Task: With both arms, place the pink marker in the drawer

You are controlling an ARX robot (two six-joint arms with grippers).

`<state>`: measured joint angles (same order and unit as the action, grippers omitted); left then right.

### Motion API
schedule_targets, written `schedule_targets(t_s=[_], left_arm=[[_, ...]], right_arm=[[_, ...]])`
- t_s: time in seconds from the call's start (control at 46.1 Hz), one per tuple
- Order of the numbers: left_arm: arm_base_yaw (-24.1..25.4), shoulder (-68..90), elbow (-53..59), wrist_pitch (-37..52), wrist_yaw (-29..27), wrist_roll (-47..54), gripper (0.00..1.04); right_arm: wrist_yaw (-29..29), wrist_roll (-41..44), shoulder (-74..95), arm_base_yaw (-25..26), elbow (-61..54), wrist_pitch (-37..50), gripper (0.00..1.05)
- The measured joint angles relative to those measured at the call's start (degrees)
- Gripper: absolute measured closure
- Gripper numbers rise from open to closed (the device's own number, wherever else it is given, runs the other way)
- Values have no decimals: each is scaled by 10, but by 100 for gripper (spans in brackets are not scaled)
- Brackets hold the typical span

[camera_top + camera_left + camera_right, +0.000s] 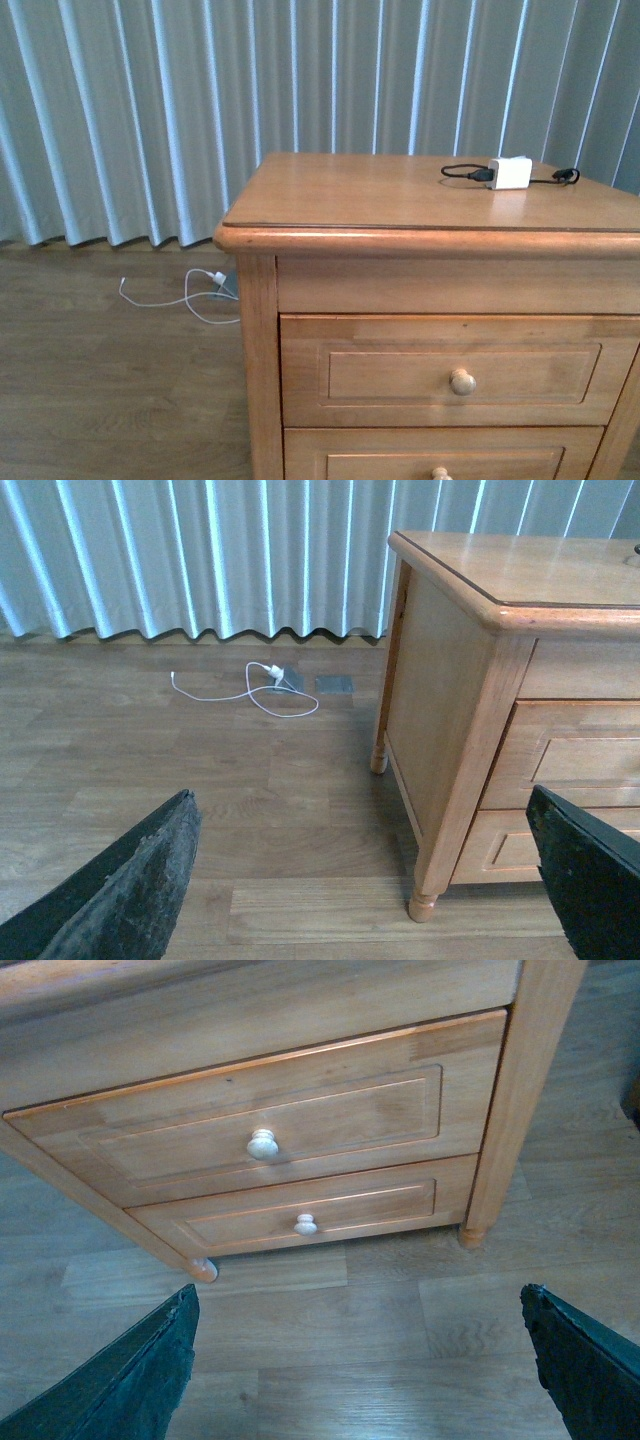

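Pink marker not seen in any view. Drawer (262, 1125) shut, knob (263, 1143) at 12 o'clock from right claw (360, 1360), the nearer; both claws spread apart, empty.

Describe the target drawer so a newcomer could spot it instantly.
Find the honey-coloured wooden nightstand in front of the pale curtains. On its front, the drawer is the upper, taller one, with a recessed panel and a round pale knob. The lower drawer beneath it is shallower with a smaller knob.
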<state>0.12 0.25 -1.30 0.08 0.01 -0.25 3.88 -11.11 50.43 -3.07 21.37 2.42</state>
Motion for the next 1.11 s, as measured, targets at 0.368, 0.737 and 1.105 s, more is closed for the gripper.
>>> schedule_targets(t_s=[0.368, 0.737, 1.105], left_arm=[[0, 0, 0, 0, 0, 0, 6], [0, 0, 0, 0, 0, 0, 6], [0, 0, 0, 0, 0, 0, 6]], right_arm=[[-2, 38, -181, 34, -67, -16, 11], [-40, 104, -254, 31, -168, 179, 69], [-40, 109, -329, 31, -193, 129, 103]])
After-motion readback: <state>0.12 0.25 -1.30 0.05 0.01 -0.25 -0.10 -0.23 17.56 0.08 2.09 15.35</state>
